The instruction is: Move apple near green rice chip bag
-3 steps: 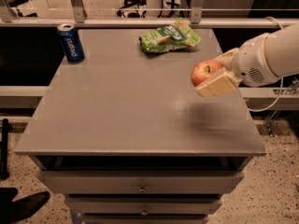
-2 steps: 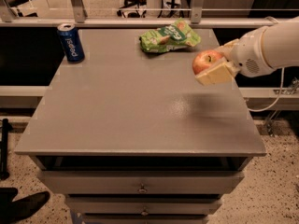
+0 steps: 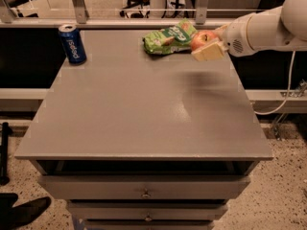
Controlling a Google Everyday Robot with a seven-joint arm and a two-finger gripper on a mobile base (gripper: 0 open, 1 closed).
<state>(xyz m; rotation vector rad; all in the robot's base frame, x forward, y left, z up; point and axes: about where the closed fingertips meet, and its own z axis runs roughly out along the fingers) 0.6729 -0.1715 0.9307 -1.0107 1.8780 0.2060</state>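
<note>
The apple [image 3: 202, 40] is red-orange and sits between the pale fingers of my gripper [image 3: 207, 46], which is shut on it and holds it above the table's far right part. The white arm [image 3: 261, 28] reaches in from the right. The green rice chip bag [image 3: 170, 37] lies on the far side of the grey table [image 3: 144, 109], just left of the apple; the apple nearly touches its right end in this view. A dark shadow falls on the table below the gripper.
A blue soda can [image 3: 72, 43] stands upright at the table's far left corner. Drawers with small knobs [image 3: 145, 194] run below the front edge. A railing and chair legs stand behind the table. A dark shoe [image 3: 24, 212] shows at the lower left.
The gripper has carried the apple away toward the far edge, from the right middle of the table to right beside the green bag.
</note>
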